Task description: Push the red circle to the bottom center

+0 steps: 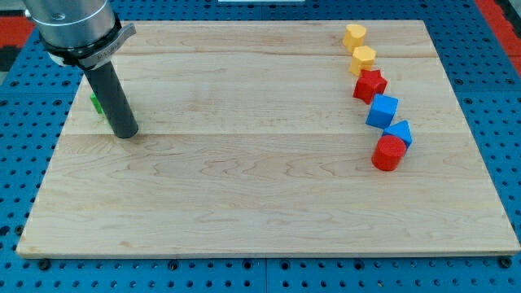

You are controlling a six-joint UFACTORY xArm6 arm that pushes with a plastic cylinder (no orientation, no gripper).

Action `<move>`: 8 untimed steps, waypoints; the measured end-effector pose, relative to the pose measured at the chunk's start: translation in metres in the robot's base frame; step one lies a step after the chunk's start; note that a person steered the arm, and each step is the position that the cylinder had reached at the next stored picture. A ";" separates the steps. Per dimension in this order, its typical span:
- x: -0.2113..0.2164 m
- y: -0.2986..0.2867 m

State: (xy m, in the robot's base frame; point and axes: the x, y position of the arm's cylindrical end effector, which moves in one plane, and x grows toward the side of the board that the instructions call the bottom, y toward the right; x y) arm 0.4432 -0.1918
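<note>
The red circle (389, 153) is a short red cylinder at the view's right, about mid-height on the wooden board (260, 203). It touches a blue block (400, 133) just above it. My tip (124, 133) rests on the board at the view's left, far from the red circle. A green block (95, 103) is mostly hidden behind the rod; its shape cannot be made out.
A curved line of blocks runs up the view's right: a blue cube (382, 111), a red star (369, 85), a yellow block (363, 59) and another yellow block (354, 35) near the top edge. The board lies on a blue perforated table.
</note>
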 end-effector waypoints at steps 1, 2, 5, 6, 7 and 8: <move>0.001 0.046; -0.020 0.150; 0.008 0.183; 0.105 0.275; 0.090 0.370; 0.055 0.429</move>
State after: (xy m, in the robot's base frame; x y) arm 0.4985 0.2374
